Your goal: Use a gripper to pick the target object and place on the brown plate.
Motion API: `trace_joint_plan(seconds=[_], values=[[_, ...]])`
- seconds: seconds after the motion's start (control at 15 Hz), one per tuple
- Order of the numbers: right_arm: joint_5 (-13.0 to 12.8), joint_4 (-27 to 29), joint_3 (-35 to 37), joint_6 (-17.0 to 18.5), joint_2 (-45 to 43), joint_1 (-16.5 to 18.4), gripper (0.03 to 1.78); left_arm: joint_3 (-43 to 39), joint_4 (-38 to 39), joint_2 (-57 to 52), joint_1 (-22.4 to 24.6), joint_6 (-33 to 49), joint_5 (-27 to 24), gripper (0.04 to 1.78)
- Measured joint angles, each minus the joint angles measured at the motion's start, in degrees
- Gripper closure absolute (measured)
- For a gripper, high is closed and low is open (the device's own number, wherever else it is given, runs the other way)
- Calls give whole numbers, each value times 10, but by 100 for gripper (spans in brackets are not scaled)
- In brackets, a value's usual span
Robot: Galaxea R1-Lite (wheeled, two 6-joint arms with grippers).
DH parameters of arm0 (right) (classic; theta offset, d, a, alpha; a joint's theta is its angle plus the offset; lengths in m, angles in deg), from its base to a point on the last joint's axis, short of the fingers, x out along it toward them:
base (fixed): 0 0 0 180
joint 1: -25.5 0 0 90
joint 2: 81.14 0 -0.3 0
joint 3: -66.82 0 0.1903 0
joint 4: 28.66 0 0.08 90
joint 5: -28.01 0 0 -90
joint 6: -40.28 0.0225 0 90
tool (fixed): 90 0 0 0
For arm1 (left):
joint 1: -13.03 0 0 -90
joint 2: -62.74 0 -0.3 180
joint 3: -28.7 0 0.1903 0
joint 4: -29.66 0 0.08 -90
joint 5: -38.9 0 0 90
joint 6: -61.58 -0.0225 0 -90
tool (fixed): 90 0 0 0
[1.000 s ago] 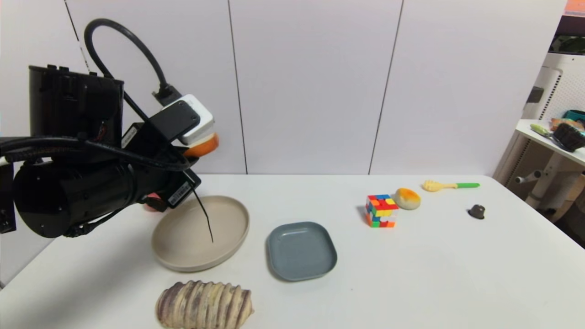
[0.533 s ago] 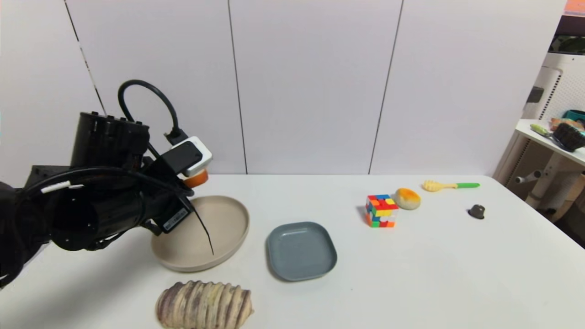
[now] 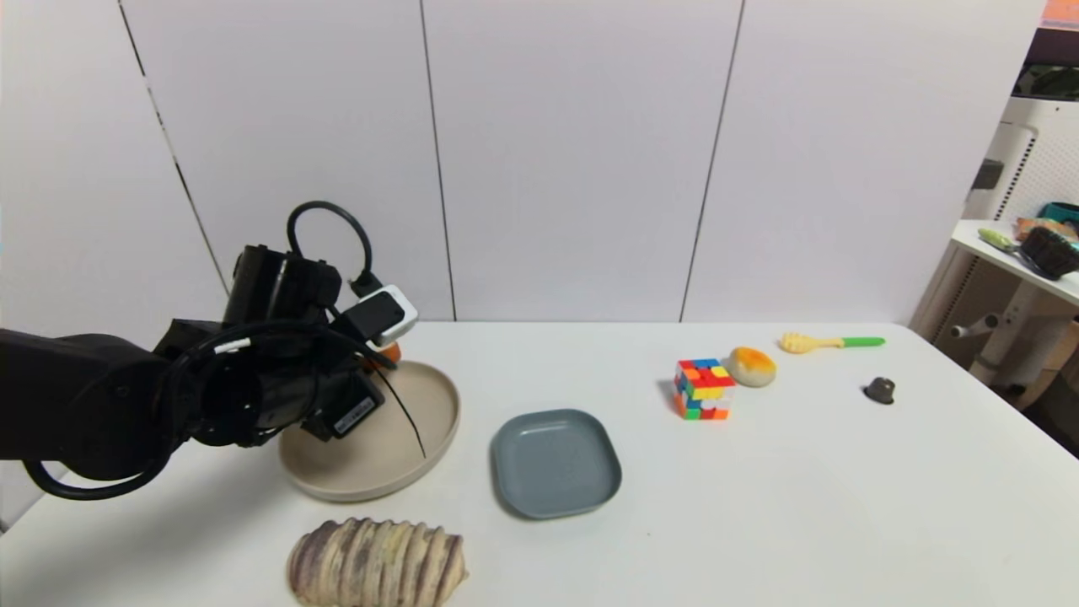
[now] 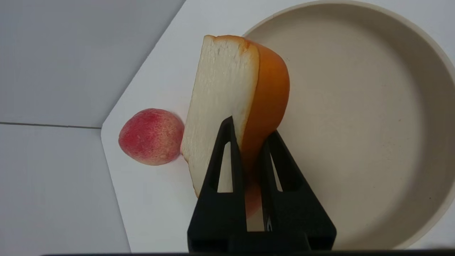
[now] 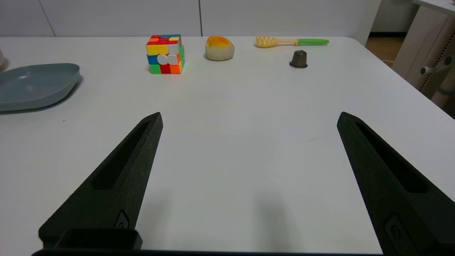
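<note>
Your left gripper (image 4: 249, 137) pinches the toast slice (image 4: 227, 103) on edge, held over the far left rim of the brown plate (image 4: 373, 124) near the desk's far left corner, beside a peach (image 4: 151, 136). Your right gripper (image 5: 249, 117) hovers spread wide above the desk's right half.

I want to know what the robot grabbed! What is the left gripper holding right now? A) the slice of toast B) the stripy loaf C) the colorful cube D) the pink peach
A: the left gripper has its fingers shut on the slice of toast, beside the brown plate.
</note>
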Motion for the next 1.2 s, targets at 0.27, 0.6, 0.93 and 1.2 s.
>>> trace_joint_plan(seconds=[0.27,0.6,0.93,1.2], values=[[0,0,0,0,0,0,12,1,0,17,4,0,0,119],[0,0,0,0,0,0,12,0,-4,0,2,0,-3,68],[0,0,0,0,0,0,12,-87,-6,-100,-1,23,-88,41],[0,0,0,0,0,0,12,-222,38,-210,13,139,-194,29]])
